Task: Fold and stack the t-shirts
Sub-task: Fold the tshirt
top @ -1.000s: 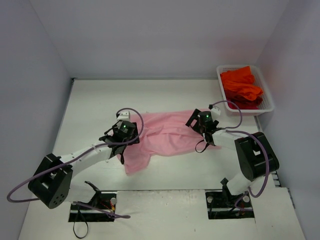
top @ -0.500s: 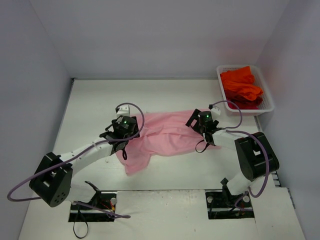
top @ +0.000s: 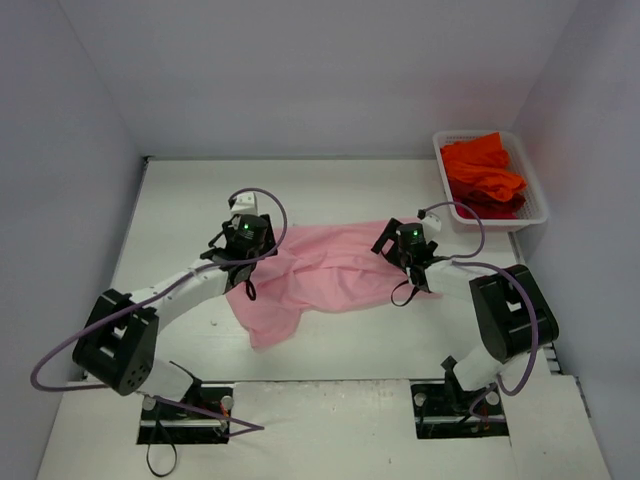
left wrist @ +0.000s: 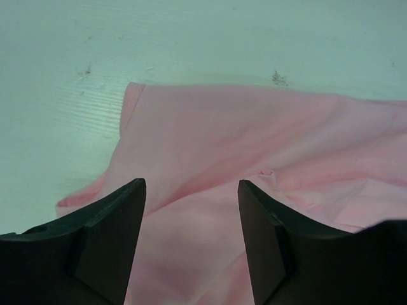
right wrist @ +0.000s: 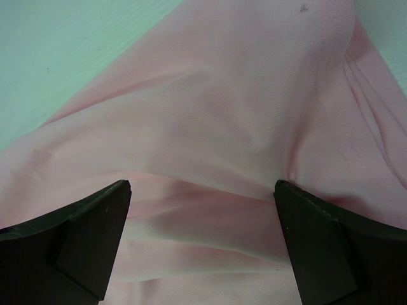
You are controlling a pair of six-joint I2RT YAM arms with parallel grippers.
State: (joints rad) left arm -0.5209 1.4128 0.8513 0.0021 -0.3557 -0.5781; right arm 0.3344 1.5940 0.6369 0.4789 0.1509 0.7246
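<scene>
A light pink t-shirt (top: 325, 275) lies rumpled and partly spread in the middle of the table. My left gripper (top: 246, 240) hovers over its left end, open. In the left wrist view that gripper (left wrist: 191, 213) has only pink cloth (left wrist: 254, 140) below the gap between its fingers. My right gripper (top: 405, 244) hovers over the shirt's right end, wide open. The right wrist view shows this gripper (right wrist: 202, 219) above a soft fold (right wrist: 210, 190), gripping nothing. Orange-red t-shirts (top: 483, 172) are piled in the basket at the back right.
The white mesh basket (top: 538, 195) stands at the far right against the wall. Bare white table (top: 190, 200) surrounds the pink shirt. Grey walls close in the left, back and right sides. Purple cables loop over both arms.
My left gripper has moved away from the near edge toward the back of the table, over the shirt's left end, still open. The right gripper has hardly moved.
</scene>
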